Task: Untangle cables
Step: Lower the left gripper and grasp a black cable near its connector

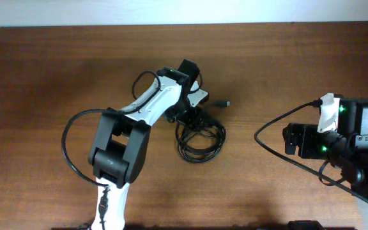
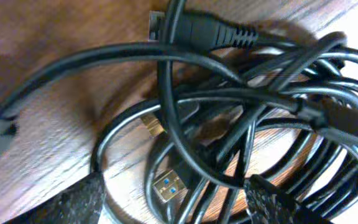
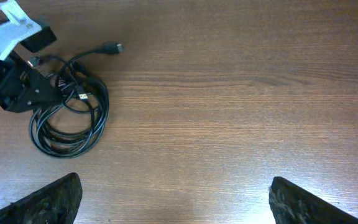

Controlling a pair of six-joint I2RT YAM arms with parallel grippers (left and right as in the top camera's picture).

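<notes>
1. While the left gripper (image 2: 173, 205) is hanging over the cables (image 2: 334, 168), its fingers (image 2: 79, 202) are standing wide apart, straddling several strands and clamping none.
2. Just ahead of the fingertips, a blue-tongued USB plug (image 2: 168, 185) is lying inside the loops, with a smaller gold-tipped plug (image 2: 152, 124) sitting a little beyond it.
3. Further ahead of the hand, a thick moulded plug (image 2: 219, 32) is crossing over the coil's outer strands on the table (image 2: 36, 43).
4. I am judging that the step in hand is choosing one strand to draw out. Doing it well is calling for closing on a single cord near a plug end, not on the whole bunch. It is also calling for pulling along that cord's free run, so the loops are opening rather than cinching.
5. Far from that hand, the right gripper (image 3: 173, 202) is hovering with fingers fully spread and nothing between them, well apart from the coil. It is too far off to pin the bundle during the draw.
</notes>
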